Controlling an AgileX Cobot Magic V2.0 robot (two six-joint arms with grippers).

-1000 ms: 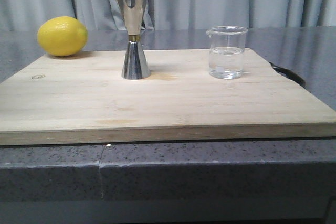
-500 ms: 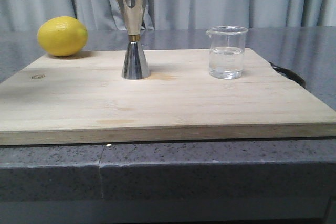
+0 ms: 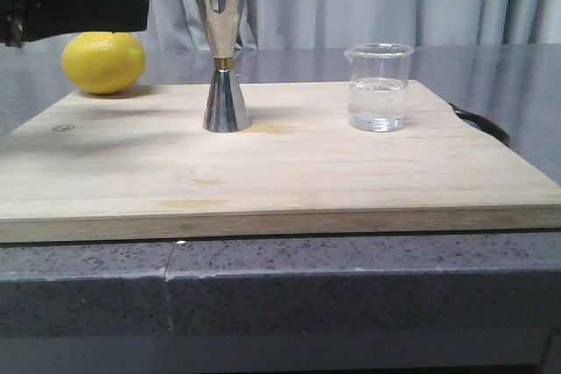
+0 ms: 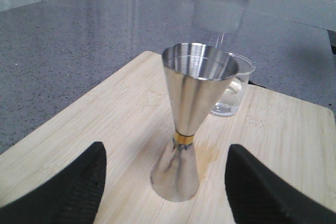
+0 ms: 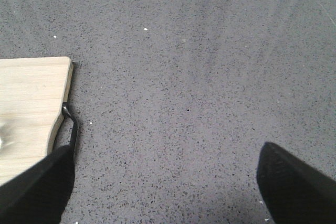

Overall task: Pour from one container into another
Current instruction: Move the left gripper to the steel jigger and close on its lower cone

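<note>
The steel jigger point(image 3: 225, 54) stands upright on the wooden board point(image 3: 263, 172), near the far edge, left of centre. The glass beaker point(image 3: 379, 87), part-filled with clear liquid, stands upright near the far right corner, well apart from the jigger. A lemon point(image 3: 103, 60) lies at the far left corner. Left gripper point(image 4: 165, 182): fingers spread wide, empty, jigger framed between them in the wrist view. Right gripper point(image 5: 163, 182): fingers wide, empty, over the grey worktop point(image 5: 199, 77) beside the board's right edge

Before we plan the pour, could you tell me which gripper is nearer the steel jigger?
Left. The left gripper is open and facing the steel jigger; the right gripper hangs over bare countertop, off the board's handle end.
</note>
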